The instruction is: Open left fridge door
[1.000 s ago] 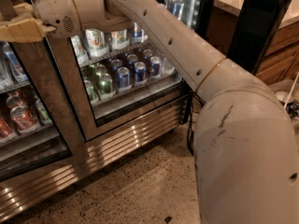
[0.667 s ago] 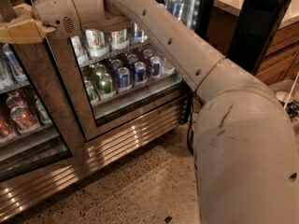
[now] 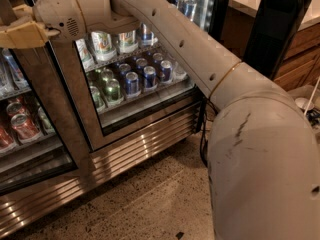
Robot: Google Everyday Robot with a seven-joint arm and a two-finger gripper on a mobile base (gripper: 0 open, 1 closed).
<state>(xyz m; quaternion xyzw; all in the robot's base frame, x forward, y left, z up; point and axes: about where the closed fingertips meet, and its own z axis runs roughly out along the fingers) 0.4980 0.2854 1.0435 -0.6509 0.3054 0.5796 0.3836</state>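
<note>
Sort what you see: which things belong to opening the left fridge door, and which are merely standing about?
For the job: left fridge door; gripper, high at the far left, by the door's frame edge.
Just standing about: red cans on the left shelves; blue cans behind the glass; tall black object at right; speckled floor.

One robot arm. One gripper, top left, in front of brown frame. One left fridge door. One twin door with white light strip. Blue cans on bottom shelf: at least five, back ones hard to count. Green cans beside them: about three. Tall pale cans on shelf above: four. Red cans at far left: three show. One tall black thing, top right.
</note>
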